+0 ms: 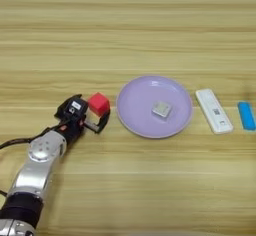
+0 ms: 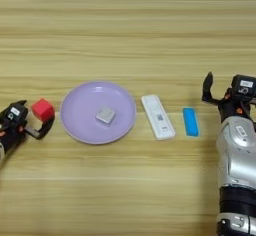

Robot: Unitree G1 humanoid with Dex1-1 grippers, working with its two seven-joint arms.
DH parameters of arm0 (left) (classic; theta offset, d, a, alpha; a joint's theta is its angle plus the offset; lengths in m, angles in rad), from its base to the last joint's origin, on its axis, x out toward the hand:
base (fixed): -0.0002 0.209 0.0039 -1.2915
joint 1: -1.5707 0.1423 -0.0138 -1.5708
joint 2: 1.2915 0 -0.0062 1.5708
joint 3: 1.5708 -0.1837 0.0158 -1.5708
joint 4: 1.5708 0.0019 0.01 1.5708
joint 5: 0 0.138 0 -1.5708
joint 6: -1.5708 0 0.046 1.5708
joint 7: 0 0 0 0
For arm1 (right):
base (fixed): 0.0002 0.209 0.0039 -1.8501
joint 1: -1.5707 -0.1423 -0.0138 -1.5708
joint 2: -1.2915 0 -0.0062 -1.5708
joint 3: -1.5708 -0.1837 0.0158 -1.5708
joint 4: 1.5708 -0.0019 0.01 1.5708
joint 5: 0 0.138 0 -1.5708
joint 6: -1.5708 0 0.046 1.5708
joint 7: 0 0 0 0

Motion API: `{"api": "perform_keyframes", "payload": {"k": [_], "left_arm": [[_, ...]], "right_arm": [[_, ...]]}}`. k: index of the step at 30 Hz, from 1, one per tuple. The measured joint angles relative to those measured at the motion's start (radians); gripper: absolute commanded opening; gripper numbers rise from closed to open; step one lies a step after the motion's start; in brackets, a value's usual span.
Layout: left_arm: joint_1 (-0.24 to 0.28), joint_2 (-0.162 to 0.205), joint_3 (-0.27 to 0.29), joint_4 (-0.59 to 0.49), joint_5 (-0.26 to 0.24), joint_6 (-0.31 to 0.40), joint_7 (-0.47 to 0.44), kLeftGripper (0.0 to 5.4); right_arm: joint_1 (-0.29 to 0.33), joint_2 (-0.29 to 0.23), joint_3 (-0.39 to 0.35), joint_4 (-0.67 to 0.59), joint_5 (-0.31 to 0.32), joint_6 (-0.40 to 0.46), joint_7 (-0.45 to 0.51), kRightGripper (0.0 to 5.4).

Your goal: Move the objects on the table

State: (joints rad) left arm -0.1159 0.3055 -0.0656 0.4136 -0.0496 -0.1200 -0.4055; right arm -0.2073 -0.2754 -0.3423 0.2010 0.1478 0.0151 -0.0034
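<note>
A small red cube (image 1: 98, 103) rests on the table (image 1: 125, 35) left of the round lilac plate (image 1: 140, 97). My left gripper (image 1: 96, 111) is open around the cube, one black finger (image 1: 102, 122) curling along its near side. On the plate lies a small silver-grey square block (image 1: 161, 109). A flat white oblong device (image 1: 214, 111) with a grey label lies on the wood right of the plate. My right gripper (image 2: 220, 91) hovers at the far right, open and holding nothing, with one finger (image 2: 207, 87) raised.
A small blue oblong piece (image 2: 190, 121) lies between the white device and my right arm (image 2: 235, 150). My left arm (image 1: 37, 167) reaches in from the lower left corner. Bare wood stretches across the far half of the table.
</note>
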Motion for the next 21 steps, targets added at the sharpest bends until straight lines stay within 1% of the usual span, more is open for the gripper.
{"api": "perform_keyframes", "payload": {"k": [7, 8, 10, 11, 19, 21], "left_arm": [[-0.011, 0.0, -0.001, 0.016, 0.0, -0.007, 0.001, 5.4], [-0.011, 0.0, -0.001, 0.017, 0.0, -0.008, 0.001, 5.22], [-0.012, -0.001, -0.002, 0.019, 0.0, -0.011, 0.001, 5.12], [-0.012, -0.002, -0.003, 0.02, 0.0, -0.013, 0.001, 4.91], [-0.012, -0.011, -0.008, 0.025, 0.0, -0.02, 0.0, 4.33], [-0.012, -0.012, -0.009, 0.026, 0.0, -0.021, 0.0, 4.11]], "right_arm": [[0.0, 0.002, 0.001, 0.0, 0.0, 0.001, -0.005, 5.38], [0.0, 0.002, 0.001, 0.0, 0.0, 0.001, -0.005, 5.4], [0.0, 0.002, 0.001, 0.0, 0.0, 0.001, -0.006, 5.4], [0.0, 0.002, 0.001, 0.0, 0.0, 0.001, -0.005, 5.4], [0.0, 0.002, 0.001, 0.0, 0.0, 0.001, -0.006, 5.4], [0.0, 0.002, 0.002, 0.0, 0.0, 0.001, -0.006, 5.4]]}}
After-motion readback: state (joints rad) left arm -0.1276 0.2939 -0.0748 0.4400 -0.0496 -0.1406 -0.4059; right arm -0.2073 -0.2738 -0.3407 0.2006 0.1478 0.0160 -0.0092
